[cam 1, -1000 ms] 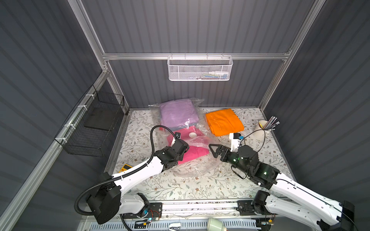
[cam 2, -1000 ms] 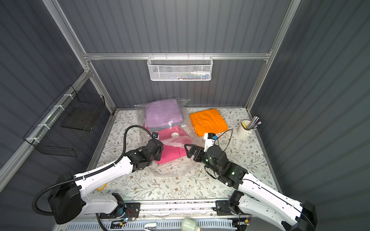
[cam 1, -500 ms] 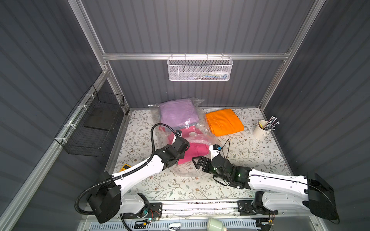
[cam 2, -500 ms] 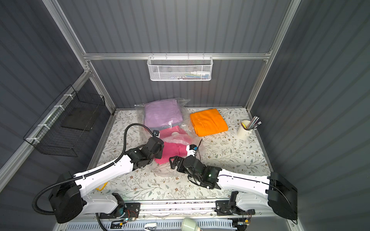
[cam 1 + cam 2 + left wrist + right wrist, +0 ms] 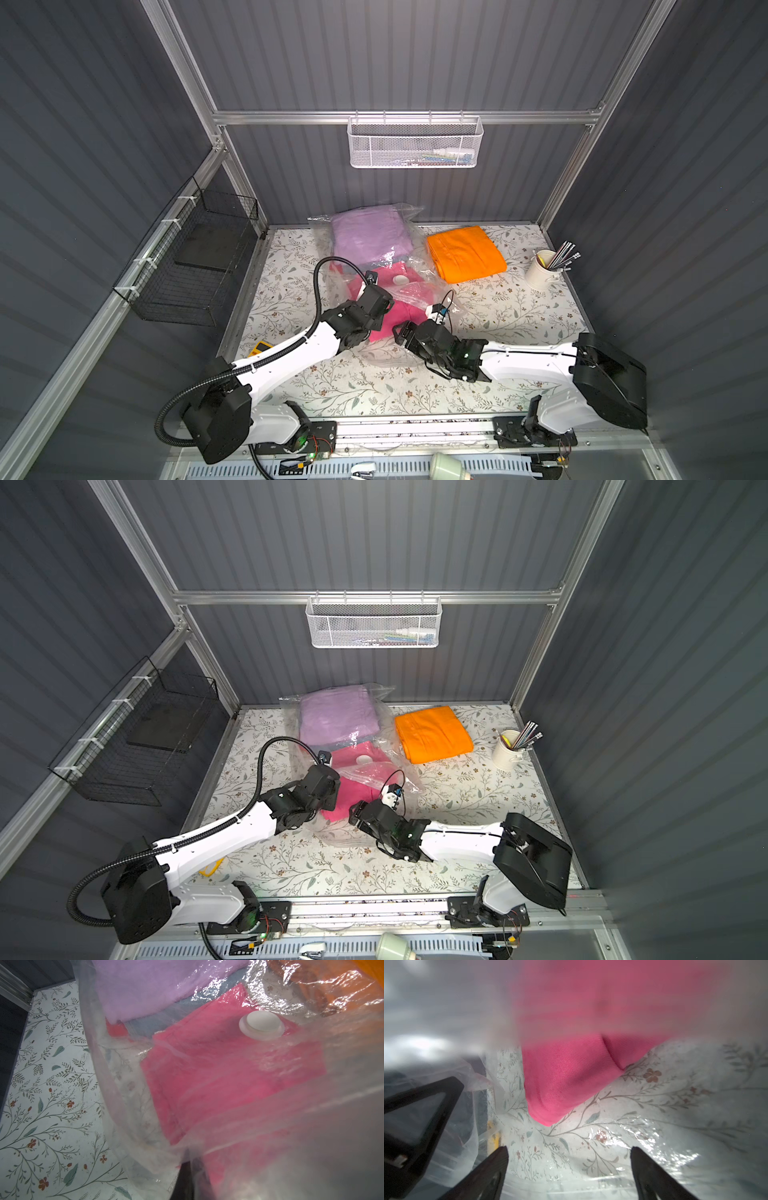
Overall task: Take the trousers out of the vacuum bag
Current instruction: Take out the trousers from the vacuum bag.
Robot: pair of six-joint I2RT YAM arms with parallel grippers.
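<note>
floral worktop (image 5: pixel 498 316) is bearing the freed orange trousers (image 5: pixel 465 253) by its back edge; left jaws are clamping the vacuum bag (image 5: pixel 419 268), right jaws are gaping at hot pink trousers (image 5: pixel 571 1076) inside.

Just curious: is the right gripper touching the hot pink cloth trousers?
Apart: right wrist view shows a gap between the right gripper and the pink trousers.

Glossy plastic vacuum bag (image 5: pixel 270 991), ribbed cloth trousers (image 5: pixel 564 1076)
</note>
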